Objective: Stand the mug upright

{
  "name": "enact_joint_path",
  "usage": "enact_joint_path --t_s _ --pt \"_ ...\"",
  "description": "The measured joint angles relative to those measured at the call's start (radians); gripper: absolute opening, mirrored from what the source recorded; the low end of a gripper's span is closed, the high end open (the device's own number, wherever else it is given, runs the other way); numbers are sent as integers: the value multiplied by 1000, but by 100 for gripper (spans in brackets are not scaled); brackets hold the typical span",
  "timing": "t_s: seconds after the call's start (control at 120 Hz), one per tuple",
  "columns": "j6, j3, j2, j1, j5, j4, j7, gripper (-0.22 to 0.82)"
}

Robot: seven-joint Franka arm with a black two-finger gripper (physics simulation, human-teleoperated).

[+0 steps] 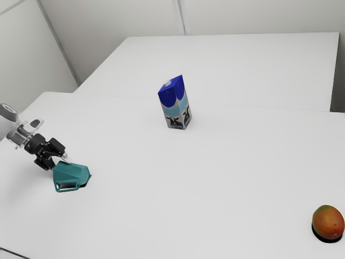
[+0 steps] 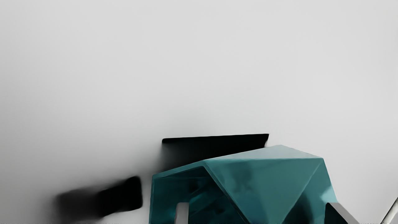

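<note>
Low at the exterior view's left is the black gripper (image 1: 50, 155), close against the teal mug (image 1: 71, 175), which lies on its side with its handle toward the view's bottom. In the wrist view the mug (image 2: 267, 183) shows its faceted wall and its dark hollow mouth. The gripper (image 2: 260, 213) stands open, its fingertips wide apart: one overlaps the mouth, the other is beside the far end of the wall. Whether either touches the mug I cannot tell. The handle is hidden in the wrist view.
A blue and white milk carton (image 1: 176, 103) stands upright farther back on the white table (image 1: 215, 178). A red-green mango (image 1: 328, 222) lies near the exterior view's lower right corner. A thin pale rod (image 2: 390, 211) is near one fingertip.
</note>
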Motion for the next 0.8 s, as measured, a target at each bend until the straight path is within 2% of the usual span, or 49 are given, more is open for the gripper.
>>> enact_joint_path --t_s 0.217,0.3,0.408,0.475,0.633,0.8 --pt "-15 0 -13 -9 -23 -20 -5 40" --pt "-21 0 -20 -9 -29 -22 -6 30" --pt "-31 0 -29 -7 -42 -30 -7 10" --pt "-37 -1 -41 -9 -46 -31 -8 2" --pt "-60 0 -67 -15 -59 -31 -9 -10" --pt "-76 1 -88 -42 -68 -32 -11 -15"
